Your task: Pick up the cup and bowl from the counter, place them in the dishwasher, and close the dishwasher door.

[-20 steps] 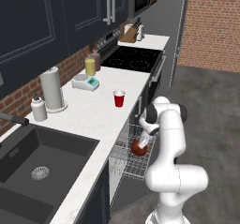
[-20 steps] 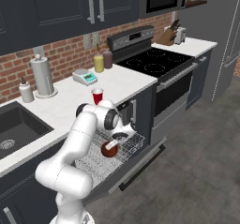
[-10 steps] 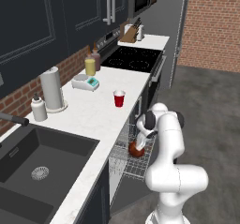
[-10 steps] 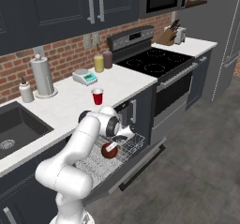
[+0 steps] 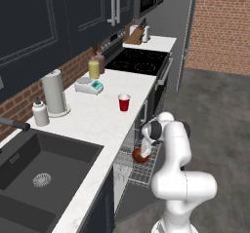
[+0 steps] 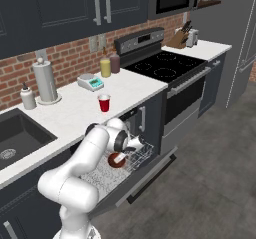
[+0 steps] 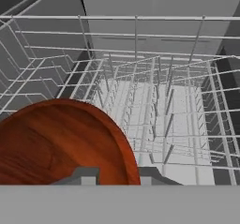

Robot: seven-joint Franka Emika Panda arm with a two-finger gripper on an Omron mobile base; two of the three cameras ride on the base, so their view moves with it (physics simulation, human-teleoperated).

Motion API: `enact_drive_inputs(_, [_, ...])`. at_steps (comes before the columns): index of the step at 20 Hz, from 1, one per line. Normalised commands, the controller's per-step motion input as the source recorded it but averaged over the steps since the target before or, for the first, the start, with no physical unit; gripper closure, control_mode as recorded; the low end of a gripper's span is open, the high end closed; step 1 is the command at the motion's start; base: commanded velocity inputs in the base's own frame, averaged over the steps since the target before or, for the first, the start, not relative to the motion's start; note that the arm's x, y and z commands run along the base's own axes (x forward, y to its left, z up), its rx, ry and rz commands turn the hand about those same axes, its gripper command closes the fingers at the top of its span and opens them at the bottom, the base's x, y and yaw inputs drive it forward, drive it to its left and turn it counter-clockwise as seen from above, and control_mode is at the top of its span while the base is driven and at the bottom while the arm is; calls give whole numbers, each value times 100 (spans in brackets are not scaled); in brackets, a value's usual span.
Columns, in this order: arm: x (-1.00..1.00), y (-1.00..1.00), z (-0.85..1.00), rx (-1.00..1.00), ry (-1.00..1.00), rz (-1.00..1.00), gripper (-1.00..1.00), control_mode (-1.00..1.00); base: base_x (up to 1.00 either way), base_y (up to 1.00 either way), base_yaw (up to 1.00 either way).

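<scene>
Worktop (image 5: pixel 105 115): long white speckled stone running from the black sink to the stove; carries a paper towel roll, a small scale, two bottles and the cup.
Dishwasher (image 6: pixel 142 120): under the worktop beside the stove, door (image 6: pixel 145 175) dropped flat and open, silver wire rack (image 7: pixel 154 101) pulled out over it.
Arm: bent low from the base, reaching down into the rack from the open-door side.
Tool (image 5: pixel 145 146): low over the rack; in the hand view its two tips stand on either side of the bowl's rim, so I judge it clenched on the bowl, though the contact itself is cut off at the bottom edge.
Bowl (image 7: pixel 61 141): dark red-brown, wood-grained inside, shallow; held at the tool, inside the rack's outline, around the middle. Whether it rests on the wires I cannot tell.
Cup (image 5: pixel 124 102): small, red, white rim, upright on the worktop near its front edge, above the dishwasher and well apart from the tool.
Key relation: the cup lies up and to the left of the tool, one level higher; the next reach must rise clear of the rack and the worktop edge before coming over it.
Stage: bowl nearly placed; cup and door not yet done.
</scene>
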Motion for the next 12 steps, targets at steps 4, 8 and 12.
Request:
enact_drive_inputs(4, [1, 2, -2, 0, -2, 0, -100, -100, 0, 0, 0])
enact_drive_inputs(8, [-54, -29, 22, 0, 0, 0, -100, -100, 0, 0, 0])
enact_drive_inputs(12, [-56, -38, 54, 0, 0, 0, -100, -100, 0, 0, 0])
